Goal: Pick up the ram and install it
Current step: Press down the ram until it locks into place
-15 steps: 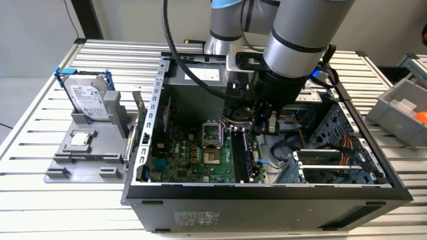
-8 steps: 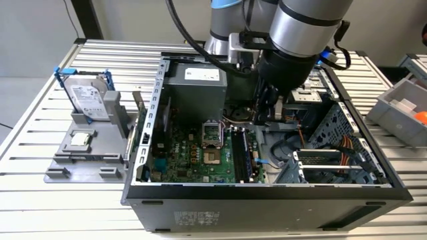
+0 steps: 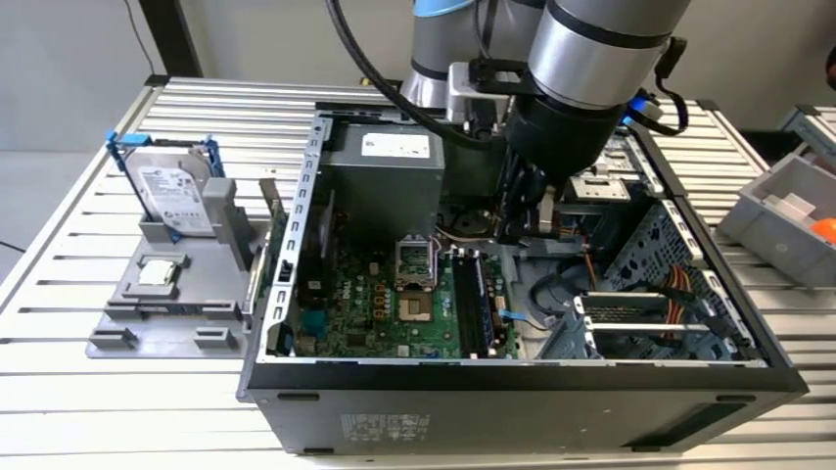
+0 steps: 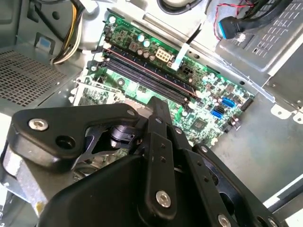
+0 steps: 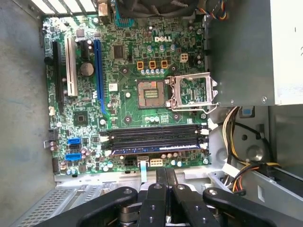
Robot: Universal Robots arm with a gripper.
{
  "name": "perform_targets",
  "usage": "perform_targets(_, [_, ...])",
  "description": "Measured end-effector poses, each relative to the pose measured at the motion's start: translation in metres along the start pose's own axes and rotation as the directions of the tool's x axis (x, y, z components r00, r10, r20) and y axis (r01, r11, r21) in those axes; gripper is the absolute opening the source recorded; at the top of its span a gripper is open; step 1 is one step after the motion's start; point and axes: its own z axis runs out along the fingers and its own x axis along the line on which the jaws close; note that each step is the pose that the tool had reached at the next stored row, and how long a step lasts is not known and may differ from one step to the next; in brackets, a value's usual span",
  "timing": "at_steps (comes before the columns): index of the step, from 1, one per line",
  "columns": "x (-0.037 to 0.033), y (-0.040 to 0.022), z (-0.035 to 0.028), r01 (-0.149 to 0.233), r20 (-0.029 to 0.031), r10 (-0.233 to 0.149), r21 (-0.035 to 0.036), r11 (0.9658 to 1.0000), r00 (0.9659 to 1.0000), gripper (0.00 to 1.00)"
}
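The ram (image 3: 492, 294) is a green-blue stick with black chips. It stands on edge in one of the black motherboard slots (image 5: 154, 135) inside the open case. In the first wrist view the ram (image 5: 156, 148) shows as a bluish strip in the slot nearest my gripper. My gripper (image 3: 512, 235) hangs inside the case beside the slots, well above the board. Its black fingers (image 5: 161, 176) are pressed together with nothing between them. The second wrist view shows the slots (image 4: 147, 75) just beyond my gripper (image 4: 158, 101).
The open processor socket (image 5: 150, 92) lies beside the slots. The power supply box (image 3: 386, 171) and cable bundles (image 5: 236, 127) crowd the case's back. To the exterior view's left, a grey fixture (image 3: 151, 313) holds a blue-framed hard drive (image 3: 172, 191) and a square chip (image 3: 160, 272).
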Motion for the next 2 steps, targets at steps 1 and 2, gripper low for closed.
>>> perform_targets(1, [0.0,0.0,0.0,0.0,0.0,0.0,0.0,1.0,1.0,0.0])
perform_targets(2, [0.0,0.0,0.0,0.0,0.0,0.0,0.0,1.0,1.0,0.0])
